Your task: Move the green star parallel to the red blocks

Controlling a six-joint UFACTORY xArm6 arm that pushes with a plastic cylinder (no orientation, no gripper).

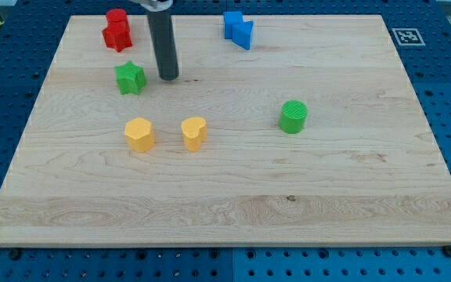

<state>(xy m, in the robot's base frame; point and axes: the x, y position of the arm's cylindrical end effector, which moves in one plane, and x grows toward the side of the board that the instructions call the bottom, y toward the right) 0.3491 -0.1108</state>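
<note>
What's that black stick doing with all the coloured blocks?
A robot arm's dark rod stands on the wooden board. My tip sits just right of the green star block, not clearly touching it. The red blocks lie above the star, towards the view's top left. Nothing else is being handled.

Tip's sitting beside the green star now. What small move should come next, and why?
Probably bring my tip around below the green star, then nudge it toward the view's top. My tip stands just to the star's right, with a small gap, while the red blocks lie higher, near the top edge. Pushing from here would only slide it leftward.
</note>
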